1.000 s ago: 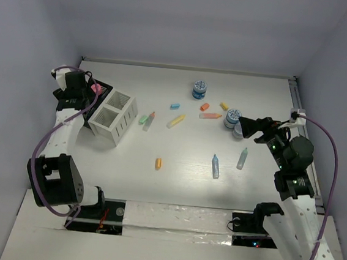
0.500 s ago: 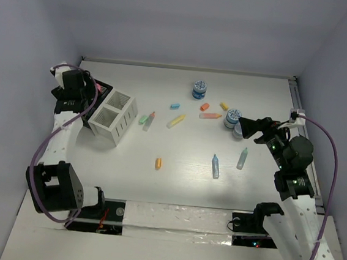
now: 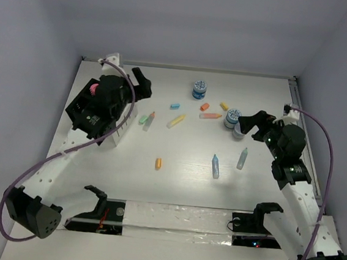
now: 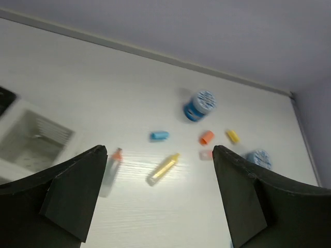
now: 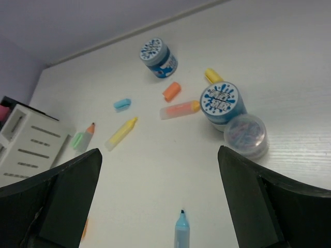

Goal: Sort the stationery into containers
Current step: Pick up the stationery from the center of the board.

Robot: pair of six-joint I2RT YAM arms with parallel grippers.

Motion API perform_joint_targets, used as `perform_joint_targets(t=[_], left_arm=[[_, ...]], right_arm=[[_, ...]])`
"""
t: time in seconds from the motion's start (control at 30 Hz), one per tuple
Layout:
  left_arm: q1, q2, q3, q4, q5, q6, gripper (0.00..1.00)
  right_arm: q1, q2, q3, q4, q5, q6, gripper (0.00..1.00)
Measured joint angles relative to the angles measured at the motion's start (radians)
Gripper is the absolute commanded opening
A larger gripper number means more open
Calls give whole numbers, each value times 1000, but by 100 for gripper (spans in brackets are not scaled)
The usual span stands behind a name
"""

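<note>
Blue tub (image 5: pixel 221 99), yellow stick (image 5: pixel 121 133), wht box (image 5: pixel 26 142).

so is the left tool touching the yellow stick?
Apart. The left wrist view shows the yellow stick lying flat, with bare table between it and either side of the open left tool.

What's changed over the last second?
The left gripper swung right from the table's left edge toward its middle, open and empty. The right gripper barely shifted, open beside the grey-lidded tub. The loose sticks and blue-lidded tubs lie where they were.
</note>
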Motion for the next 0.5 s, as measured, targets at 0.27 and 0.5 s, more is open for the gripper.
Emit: perform_joint_targets(t=[0.27,0.5], left_arm=[[-405,273,16,102,-40,-22,83],[-564,652,211,115,-44,-10,83]], right_arm=[[0,-12,1,-82,150,5,100],[0,-132,91,-141,330,7,100]])
